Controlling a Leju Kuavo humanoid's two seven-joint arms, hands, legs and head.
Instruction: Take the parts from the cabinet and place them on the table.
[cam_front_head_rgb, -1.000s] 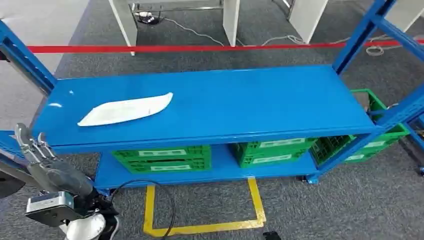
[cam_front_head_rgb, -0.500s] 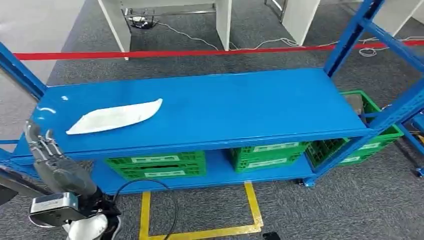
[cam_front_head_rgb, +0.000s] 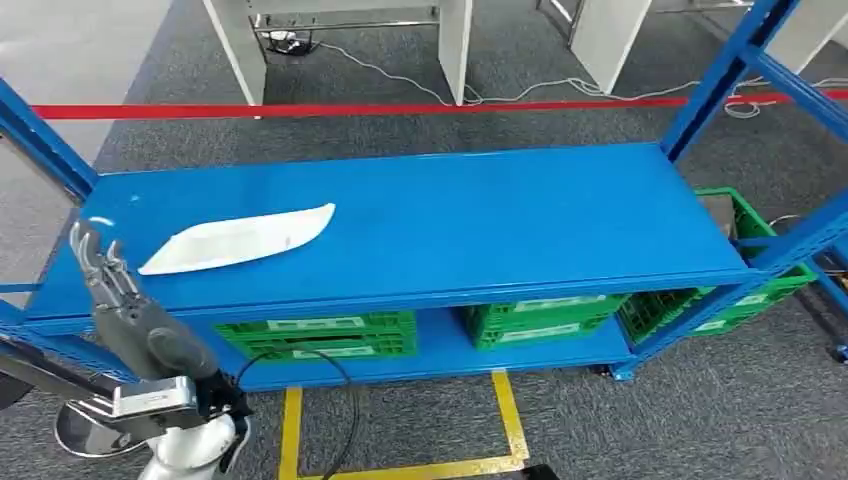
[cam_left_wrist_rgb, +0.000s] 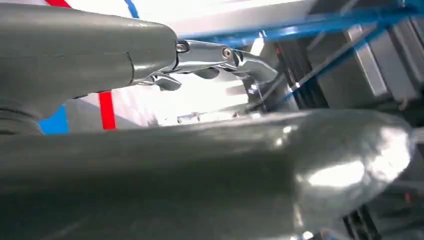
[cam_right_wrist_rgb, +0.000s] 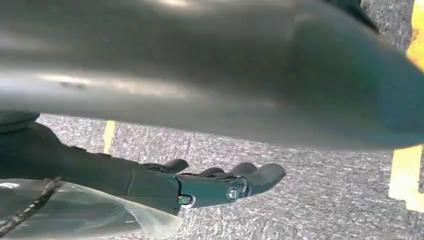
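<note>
White part is laid flat on the blue shelf's top level, toward its left end. Left robot hand is raised by the shelf's front-left corner, fingers spread, nothing gripped. Right robot hand is hung over grey carpet, fingers apart, nothing held. Green crates are stored below.

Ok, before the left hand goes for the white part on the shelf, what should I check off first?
1. White part lies flat on the blue shelf, nothing on it: ok.
2. Left hand empty, fingers apart: ok.
3. Left hand at the shelf's front edge, short of the part: not ok yet.
4. Right hand free, over the floor: ok.
5. Table for placing: cannot tell.
</note>
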